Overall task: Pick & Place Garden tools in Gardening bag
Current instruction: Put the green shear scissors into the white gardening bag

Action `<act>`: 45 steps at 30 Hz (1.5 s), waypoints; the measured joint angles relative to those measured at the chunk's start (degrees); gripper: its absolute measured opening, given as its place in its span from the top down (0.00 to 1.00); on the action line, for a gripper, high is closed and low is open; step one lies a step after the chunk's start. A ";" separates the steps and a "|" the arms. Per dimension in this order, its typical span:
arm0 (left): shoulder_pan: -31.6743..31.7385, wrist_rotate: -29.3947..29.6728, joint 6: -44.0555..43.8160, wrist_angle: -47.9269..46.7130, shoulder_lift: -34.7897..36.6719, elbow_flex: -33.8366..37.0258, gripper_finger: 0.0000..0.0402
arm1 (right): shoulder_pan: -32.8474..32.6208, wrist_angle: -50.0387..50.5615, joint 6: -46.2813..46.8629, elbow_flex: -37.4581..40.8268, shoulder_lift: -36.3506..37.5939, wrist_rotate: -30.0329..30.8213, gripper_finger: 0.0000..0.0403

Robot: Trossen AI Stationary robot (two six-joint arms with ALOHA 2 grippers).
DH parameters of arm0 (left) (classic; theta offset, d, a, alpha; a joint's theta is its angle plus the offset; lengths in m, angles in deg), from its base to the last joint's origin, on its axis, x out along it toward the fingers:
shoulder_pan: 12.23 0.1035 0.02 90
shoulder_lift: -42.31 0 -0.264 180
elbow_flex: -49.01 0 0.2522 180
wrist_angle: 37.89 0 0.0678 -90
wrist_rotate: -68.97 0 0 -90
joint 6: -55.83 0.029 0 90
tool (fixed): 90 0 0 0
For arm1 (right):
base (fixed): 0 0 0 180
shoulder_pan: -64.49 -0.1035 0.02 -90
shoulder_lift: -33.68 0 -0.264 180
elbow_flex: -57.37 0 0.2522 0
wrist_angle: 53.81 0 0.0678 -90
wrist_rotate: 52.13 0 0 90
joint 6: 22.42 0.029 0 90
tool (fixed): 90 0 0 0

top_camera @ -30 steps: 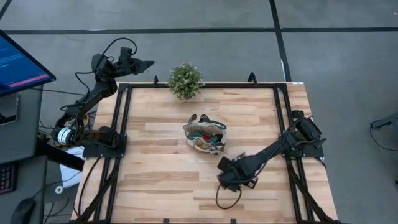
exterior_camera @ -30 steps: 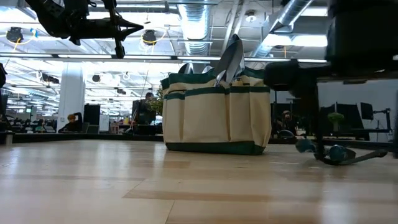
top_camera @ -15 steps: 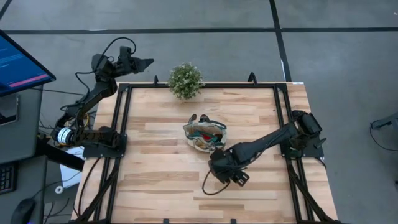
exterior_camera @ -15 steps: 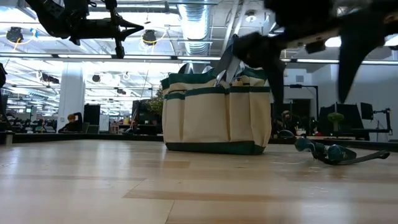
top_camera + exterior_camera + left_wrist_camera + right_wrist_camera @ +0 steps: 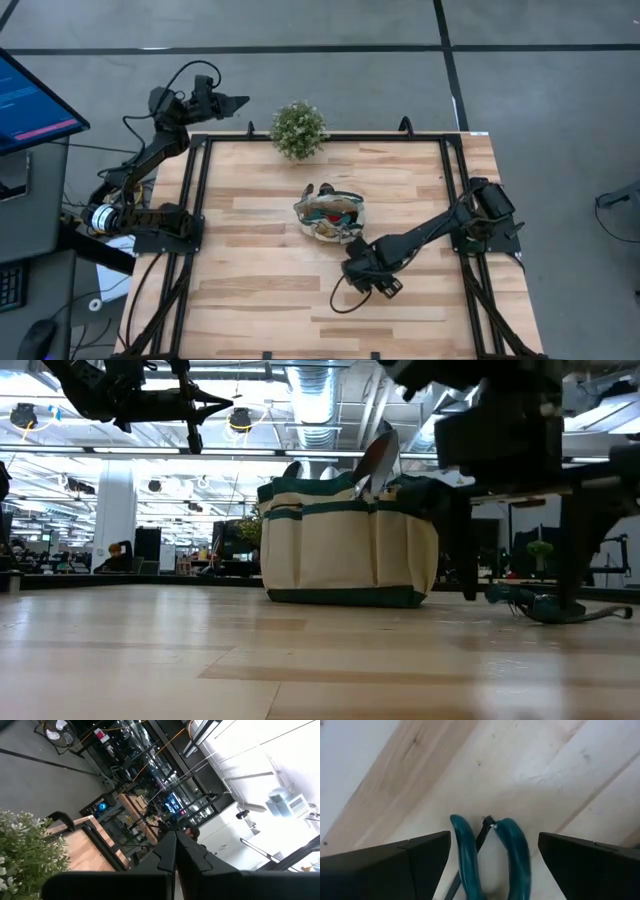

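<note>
Teal-handled shears (image 5: 487, 855) on the table between the open right hand's (image 5: 490, 865) fingers.

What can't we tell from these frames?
- Contents of the gardening bag: too small to sort in the high view. In the low view its wall hides all but a few tool ends.
- Blades of the pruning shears: cut off by the right wrist view's edge. In the high view the open right gripper covers them.
- Whether that gripper touches the shears: no view settles it.
- The left gripper waits off the table's corner.
</note>
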 joint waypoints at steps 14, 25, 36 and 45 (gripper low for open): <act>0.00 -0.02 0.20 0.00 0.00 0.00 0.98 | -0.94 -0.71 5.46 1.51 0.09 -1.14 0.42; -0.02 -0.12 0.17 0.00 0.00 0.00 0.98 | -0.93 -0.77 9.20 2.40 0.01 -2.83 0.79; -0.02 -0.10 0.17 0.00 0.00 0.00 0.98 | 0.60 6.51 19.05 -4.24 0.23 -5.74 0.94; 0.02 0.00 0.19 0.00 0.00 0.00 0.98 | -1.58 23.91 41.51 -6.20 9.21 -5.92 0.85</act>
